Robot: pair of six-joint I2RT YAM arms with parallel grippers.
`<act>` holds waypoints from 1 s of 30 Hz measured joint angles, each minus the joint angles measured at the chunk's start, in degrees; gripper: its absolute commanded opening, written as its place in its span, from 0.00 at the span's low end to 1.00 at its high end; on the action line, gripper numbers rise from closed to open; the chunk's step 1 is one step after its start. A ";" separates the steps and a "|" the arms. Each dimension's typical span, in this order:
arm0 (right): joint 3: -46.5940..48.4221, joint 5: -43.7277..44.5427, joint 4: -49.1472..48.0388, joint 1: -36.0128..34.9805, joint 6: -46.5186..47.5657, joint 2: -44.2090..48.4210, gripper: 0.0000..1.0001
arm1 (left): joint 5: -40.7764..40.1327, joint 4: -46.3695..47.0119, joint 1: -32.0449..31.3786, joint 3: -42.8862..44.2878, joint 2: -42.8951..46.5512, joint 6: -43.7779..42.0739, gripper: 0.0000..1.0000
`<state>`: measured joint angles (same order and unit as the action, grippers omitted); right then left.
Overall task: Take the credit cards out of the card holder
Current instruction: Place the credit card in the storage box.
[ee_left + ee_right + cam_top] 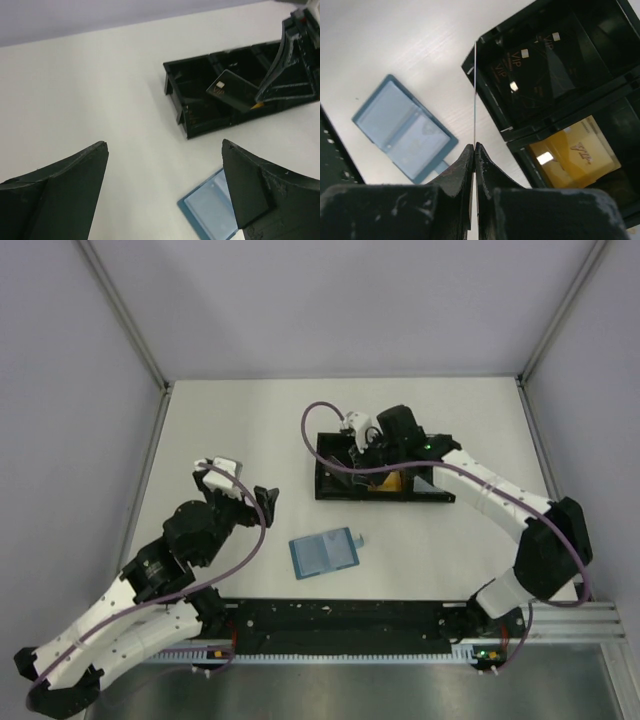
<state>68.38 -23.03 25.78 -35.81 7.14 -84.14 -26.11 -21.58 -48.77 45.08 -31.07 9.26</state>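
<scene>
Left fingers point(165, 145) wide open, holding nothing. They're the farther pair from the card holder point(210, 212), which lies open and flat on the bench point(100, 90) just right of them. Right fingers point(475, 146) are pinched shut on a black card point(232, 90), long axis pointing away from them. It hangs over the black tray point(197, 122), over the compartment next to the orange-gold card point(575, 150). Next is probably a straight-down release.

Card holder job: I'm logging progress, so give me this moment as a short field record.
card holder: open flat on table, near side of tray
black tray: holds orange-gold card
right end effector: shut on dark card, over tray
left end effector: open, empty
</scene>
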 measured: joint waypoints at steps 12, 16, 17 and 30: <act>22.53 4.63 18.56 2.05 20.63 -22.03 0.00 | -1.51 -3.43 0.00 -2.75 5.38 -7.69 0.99; 26.08 5.14 22.49 2.08 25.16 -25.97 0.00 | -4.11 -3.69 0.02 -3.65 7.13 -7.76 0.99; 26.36 4.94 23.26 2.08 26.08 -26.56 0.00 | -4.85 -3.74 0.09 -4.11 7.78 -7.80 0.99; 32.96 2.40 29.31 1.44 33.16 -33.94 0.00 | -7.93 -4.55 6.45 -5.60 10.73 -6.08 0.99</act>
<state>101.34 -20.62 55.09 -34.37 40.29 -118.08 -34.04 -26.13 -42.33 39.48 -20.34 3.18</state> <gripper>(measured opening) 0.006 0.986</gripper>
